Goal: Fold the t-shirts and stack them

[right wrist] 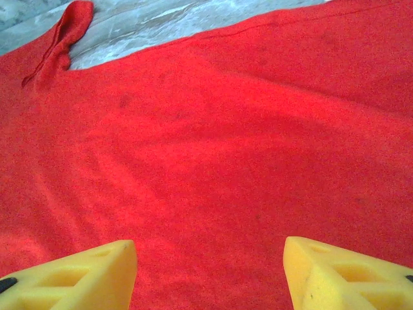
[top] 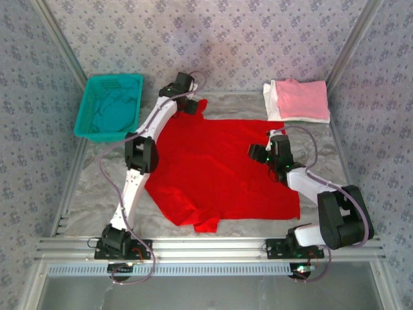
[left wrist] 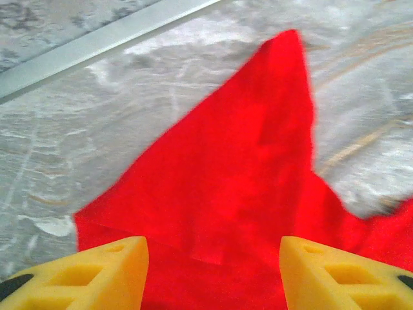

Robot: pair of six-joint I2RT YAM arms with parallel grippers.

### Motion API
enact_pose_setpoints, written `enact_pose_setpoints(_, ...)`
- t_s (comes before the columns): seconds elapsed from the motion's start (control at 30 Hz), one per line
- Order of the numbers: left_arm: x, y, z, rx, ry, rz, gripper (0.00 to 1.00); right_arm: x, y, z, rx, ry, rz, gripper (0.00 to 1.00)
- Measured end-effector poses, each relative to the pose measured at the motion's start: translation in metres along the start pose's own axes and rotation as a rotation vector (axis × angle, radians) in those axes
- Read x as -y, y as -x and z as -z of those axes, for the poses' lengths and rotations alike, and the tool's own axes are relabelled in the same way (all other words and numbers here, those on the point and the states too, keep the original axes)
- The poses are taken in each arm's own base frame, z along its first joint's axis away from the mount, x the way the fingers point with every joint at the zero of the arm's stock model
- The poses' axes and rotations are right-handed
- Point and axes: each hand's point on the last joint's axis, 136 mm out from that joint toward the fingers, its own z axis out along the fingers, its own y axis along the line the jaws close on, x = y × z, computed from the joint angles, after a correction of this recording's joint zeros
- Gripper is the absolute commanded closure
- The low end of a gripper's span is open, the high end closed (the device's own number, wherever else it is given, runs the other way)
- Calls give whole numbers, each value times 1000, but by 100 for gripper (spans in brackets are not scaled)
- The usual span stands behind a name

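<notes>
1. teal t-shirt: bunched up inside the mesh basket at the far left corner. parked out of the way, probably next in the queue.
2. left gripper: reached out over the far-left corner of the red t-shirt, right where a pointed flap pokes toward the back rail. fingers spread apart, nothing pinched between them, just cloth underneath. likely lined up there because that corner needs tugging flat or folding over.
3. red t-shirt again: spread mostly flat across the middle of the table, with a bit sticking out at the near edge. laid open like that so folding can start, no fold made yet by the look of it.
4. right gripper: low over the right side of the red cloth, jaws wide and empty, smooth fabric below. guessing it's placed opposite the other arm so both sides can move together.
5. pink t-shirt: folded, sitting on a folded white t-shirt at the far right corner. clearly the stack spot, so presumably where the red one ends up.
</notes>
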Motion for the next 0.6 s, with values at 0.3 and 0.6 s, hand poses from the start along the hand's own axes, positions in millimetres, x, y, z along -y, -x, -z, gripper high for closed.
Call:
enact_pose_setpoints(0.3,-19,-28,-24,-88,21,0,45,-11,-6,-2,0,31,10,36)
enact_pose_setpoints(0.6,-8,-27,-26,-82,-20,-2,48,-11,-7,-4,-5,30,-11,36)
